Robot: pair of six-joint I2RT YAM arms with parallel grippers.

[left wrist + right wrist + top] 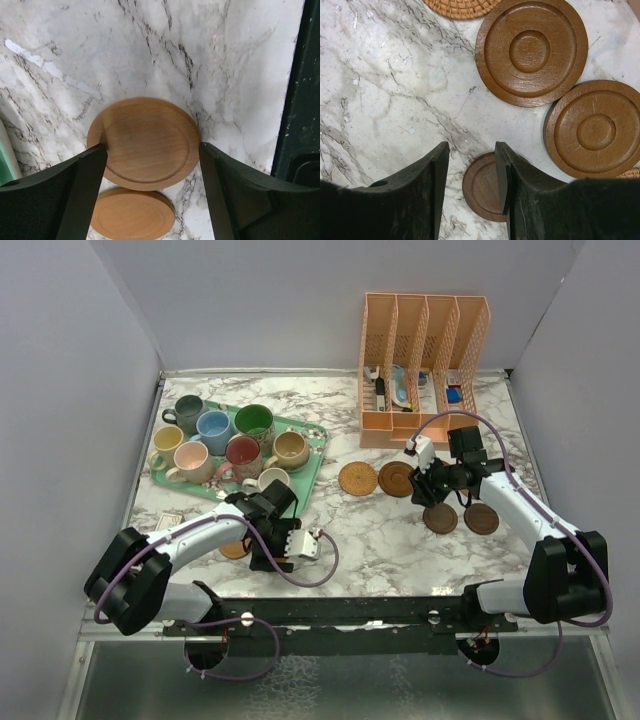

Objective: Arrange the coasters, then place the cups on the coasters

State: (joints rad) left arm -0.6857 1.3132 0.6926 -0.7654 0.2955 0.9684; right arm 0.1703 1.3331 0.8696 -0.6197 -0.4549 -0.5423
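Grey-teal glazed handled mug (186, 412), light blue mug (213, 425) and green mug (254, 421) stood farthest. Yellow mug (166, 442), pink mug (190, 460), maroon-red mug (243, 452) and tan mug (290, 449) in next row. Cream mug (268, 480) nearest. All upright, crowded on mint-green flowered tray (308, 470), far left.

Near left: plain pale tan wooden disc coaster (145, 135) lay flat between open fingers of left gripper (150, 146). Second pale tan disc (132, 215) lay flat just beside.

Right of centre, all flat: woven tan round coaster (357, 478) beside ringed brown wooden disc (397, 478). Nearer, ringed brown wooden disc (531, 50) just beside second ringed brown disc (594, 129). Darker ringed disc (480, 187) partly hidden.
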